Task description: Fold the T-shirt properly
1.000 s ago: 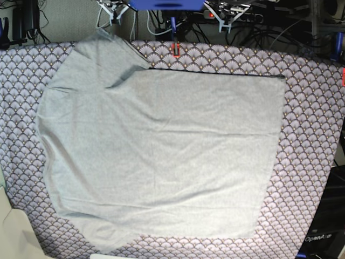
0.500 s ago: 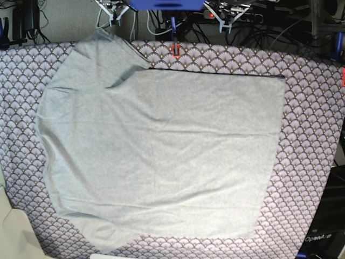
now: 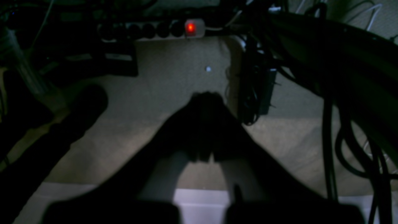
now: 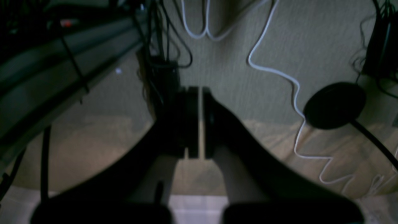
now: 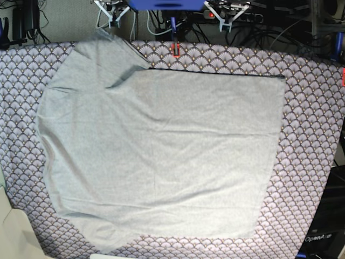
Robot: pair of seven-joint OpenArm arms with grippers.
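The light grey T-shirt [image 5: 161, 151] lies spread flat on the purple patterned tablecloth [image 5: 312, 135]. One sleeve points to the far left corner, and a straight edge runs along the shirt's far side. Both grippers hang beyond the far table edge, away from the shirt. The left gripper [image 5: 226, 17] is at the top right of the base view and the right gripper [image 5: 113, 13] at the top left. In the left wrist view the left gripper [image 3: 206, 96] is shut on nothing. The right gripper [image 4: 200, 91] is likewise shut and empty over the floor.
An orange clamp [image 5: 175, 49] holds the cloth at the far edge. Behind the table are a power strip with a red light [image 3: 190, 28], white cables [image 4: 273, 71] and a black round base [image 4: 334, 104] on the floor. A white object [image 5: 16, 232] sits at the near left corner.
Both grippers have drawn slightly further back at the top of the base view. The T-shirt has not moved.
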